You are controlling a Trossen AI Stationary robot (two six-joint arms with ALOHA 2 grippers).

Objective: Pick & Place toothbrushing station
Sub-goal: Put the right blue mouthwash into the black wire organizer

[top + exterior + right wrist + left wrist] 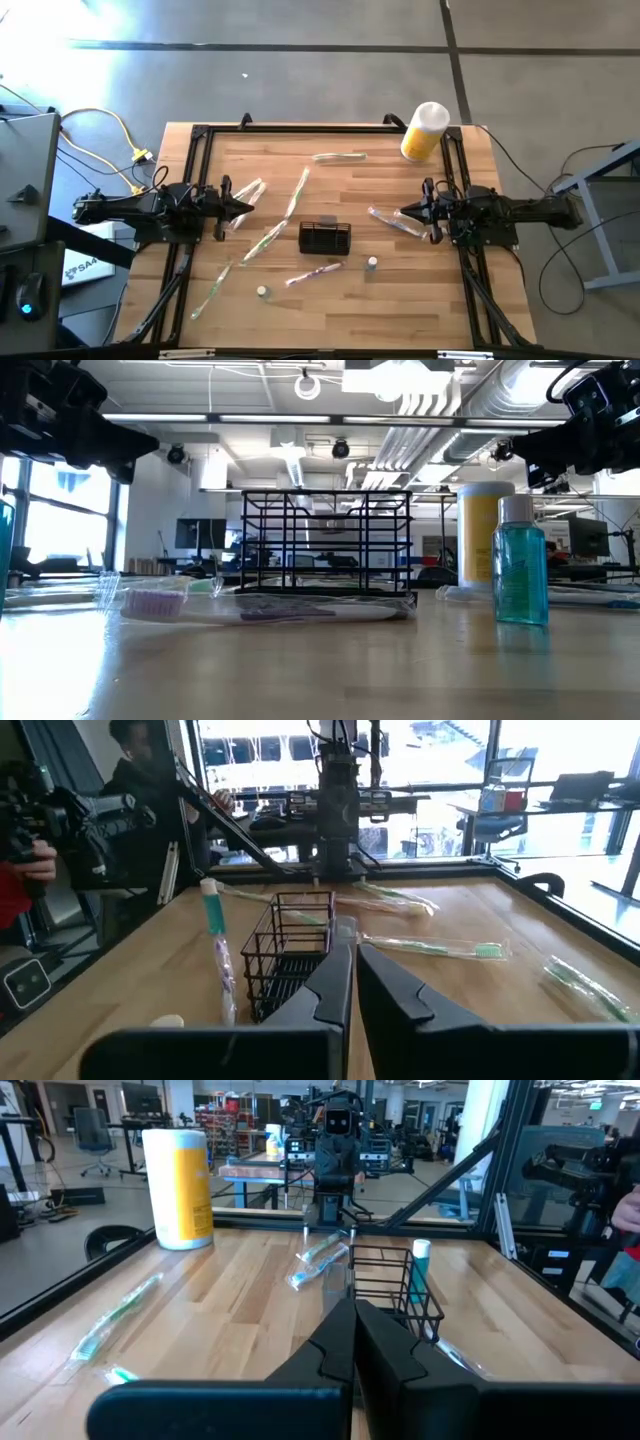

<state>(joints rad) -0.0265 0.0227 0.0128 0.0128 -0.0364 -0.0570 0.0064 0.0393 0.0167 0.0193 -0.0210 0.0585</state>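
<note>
The toothbrushing station (325, 237), a small black wire-mesh box, stands on its base at the middle of the wooden table; it also shows in the low view (327, 542) and both wrist views (395, 1285) (290, 950). My left gripper (250, 208) hovers shut at the table's left side, pointing level toward the box (352, 1330). My right gripper (402, 212) hovers shut at the right side, facing the box (352, 970). Neither touches anything.
Several clear-wrapped toothbrushes (290, 205) lie scattered around the box. A yellow bottle with a white cap (425, 131) stands at the far right. Two small blue bottles (371, 264) (262, 292) stand near the front. A person stands beyond the table (140, 770).
</note>
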